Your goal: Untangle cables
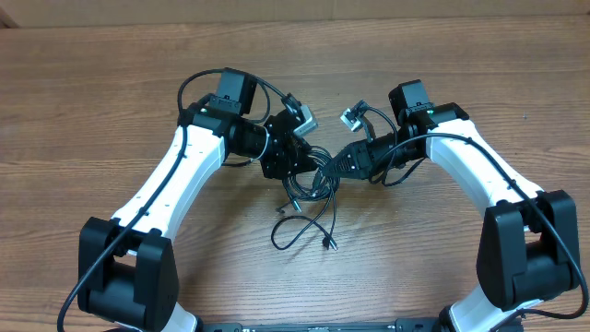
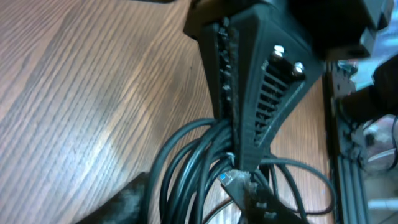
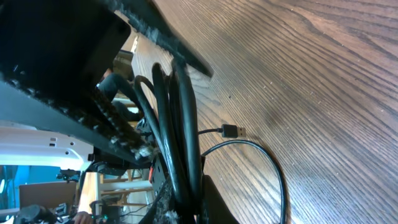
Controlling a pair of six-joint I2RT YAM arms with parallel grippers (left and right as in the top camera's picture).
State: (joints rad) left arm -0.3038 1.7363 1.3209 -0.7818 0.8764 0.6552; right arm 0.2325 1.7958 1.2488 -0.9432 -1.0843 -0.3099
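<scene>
The cables (image 1: 312, 189) are thin black cords, bunched in a tangle at the table's middle, with loose ends and small plugs trailing toward the front (image 1: 329, 243). My left gripper (image 1: 300, 169) and right gripper (image 1: 334, 166) meet at the tangle from either side. In the left wrist view my fingers (image 2: 193, 186) sit on both sides of the cable bundle (image 2: 186, 162), with a blue-tipped plug (image 2: 227, 179) at the right finger. In the right wrist view my fingers (image 3: 193, 199) clamp several strands (image 3: 177, 124). A loose plug (image 3: 233, 131) lies on the wood.
The wooden table (image 1: 442, 258) spreads all around. Thicker black cables run along both white arms (image 1: 166, 184) (image 1: 479, 166). The right gripper's ribbed fingers (image 2: 261, 93) fill the top of the left wrist view.
</scene>
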